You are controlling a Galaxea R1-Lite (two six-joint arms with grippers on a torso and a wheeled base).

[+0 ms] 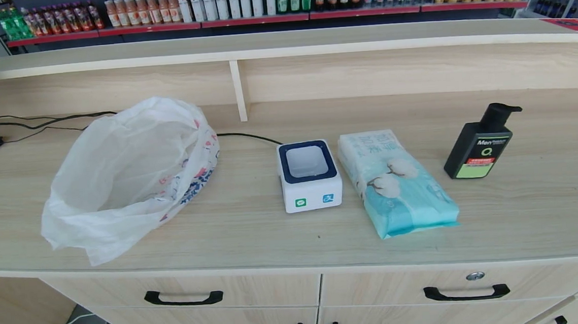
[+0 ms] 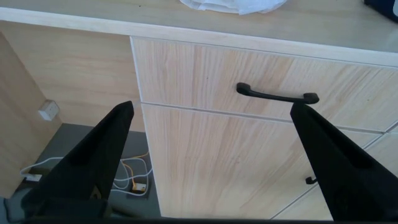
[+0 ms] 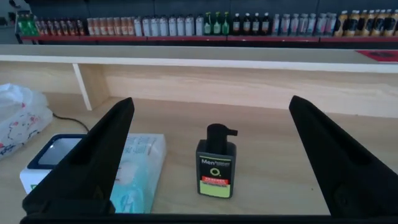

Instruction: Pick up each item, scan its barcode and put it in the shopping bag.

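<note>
Wooden counter (image 1: 253, 225) ahead: shopping bag (image 1: 127, 178) gaping at the left, tissue pack (image 1: 397, 185) flat just beside the scanner (image 1: 309, 176), pump bottle (image 1: 478, 143) upright farther right. Right gripper (image 3: 210, 101) spread wide, facing that bottle; left gripper (image 2: 211, 106) spread too, down by the drawers (image 2: 205, 68). Best bet: pinch the bottle's body squarely, barcode uncovered.

Counter (image 1: 253, 225): bag (image 1: 132, 175) left, scanner (image 1: 309, 175), tissue pack (image 1: 396, 182), bottle (image 1: 481, 143) right
</note>
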